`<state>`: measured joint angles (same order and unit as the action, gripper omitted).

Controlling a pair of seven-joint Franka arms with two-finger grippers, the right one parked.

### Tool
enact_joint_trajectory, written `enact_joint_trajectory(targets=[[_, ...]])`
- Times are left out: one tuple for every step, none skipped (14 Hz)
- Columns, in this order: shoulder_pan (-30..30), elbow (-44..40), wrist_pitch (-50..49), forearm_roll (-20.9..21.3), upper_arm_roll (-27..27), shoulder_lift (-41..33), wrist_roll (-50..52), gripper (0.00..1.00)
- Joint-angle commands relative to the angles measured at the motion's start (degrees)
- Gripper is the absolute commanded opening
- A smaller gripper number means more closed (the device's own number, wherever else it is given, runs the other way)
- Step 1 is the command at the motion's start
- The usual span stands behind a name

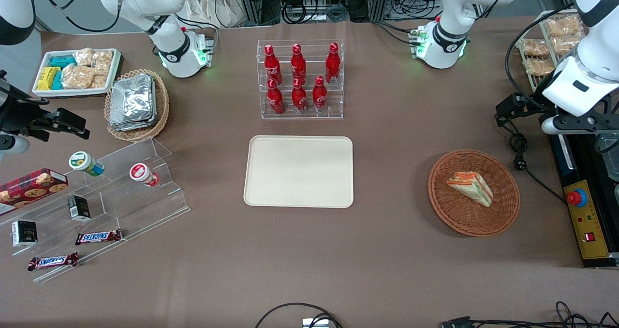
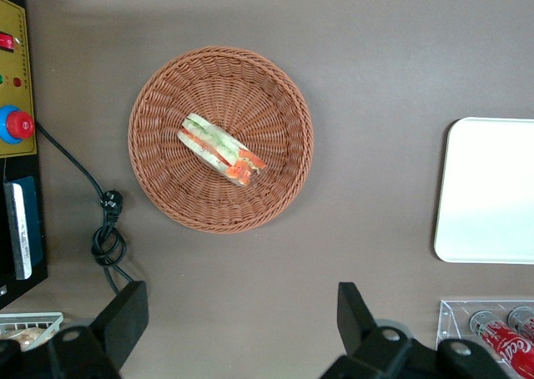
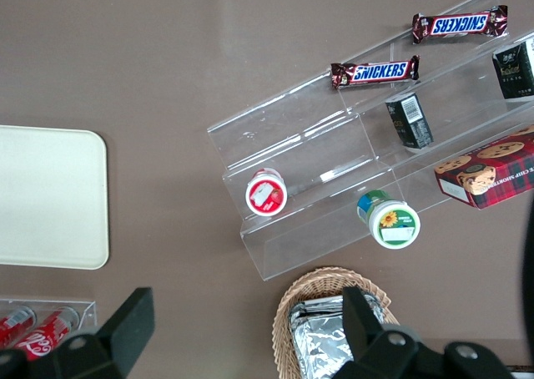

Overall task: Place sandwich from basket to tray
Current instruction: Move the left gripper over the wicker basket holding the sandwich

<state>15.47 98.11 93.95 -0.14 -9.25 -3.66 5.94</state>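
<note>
The sandwich [image 1: 471,186] is seen lying in the basket [image 1: 503,212], well apart from the tray [image 1: 299,171]. The gripper [image 2: 242,329] is held high above the table, fingers spread, empty. Soft, light bread is judged crushable; the flat bread faces should be pinched gently.

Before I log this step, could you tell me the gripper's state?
Gripper: open, empty, hanging above the table beside the basket; sandwich untouched inside it.

Bright even overhead light, soft shadows, sharp.
</note>
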Motion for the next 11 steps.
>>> enact_joint_trajectory(targets=[[-0.97, -0.20, -1.05, 0.67, 0.99, -0.38, -0.32, 1.00], [-0.97, -0.37, -1.05, 0.67, 0.91, -0.29, -0.23, 1.00], [-0.97, -0.29, -0.96, 0.58, 0.91, -0.38, -0.22, 1.00], [-0.97, -0.20, -0.53, 0.58, 0.82, -0.38, -0.05, 1.00], [-0.97, -0.11, 0.09, 0.49, 0.64, -0.21, -0.05, 1.00], [-0.97, -0.11, 0.27, 0.67, 0.64, -0.12, -0.05, 1.00], [-0.97, 0.15, 0.36, 0.67, 0.64, -0.12, -0.05, 1.00], [-0.97, 0.32, 0.36, 0.67, 0.64, -0.12, -0.05, 1.00], [-0.97, 0.41, 0.53, 0.32, 0.55, 0.14, 0.21, 1.00], [-0.97, 0.50, 0.53, 0.06, 0.47, 0.58, 2.39, 1.00], [-0.97, 0.50, 0.45, 0.05, 0.47, 1.20, 8.33, 1.00]])
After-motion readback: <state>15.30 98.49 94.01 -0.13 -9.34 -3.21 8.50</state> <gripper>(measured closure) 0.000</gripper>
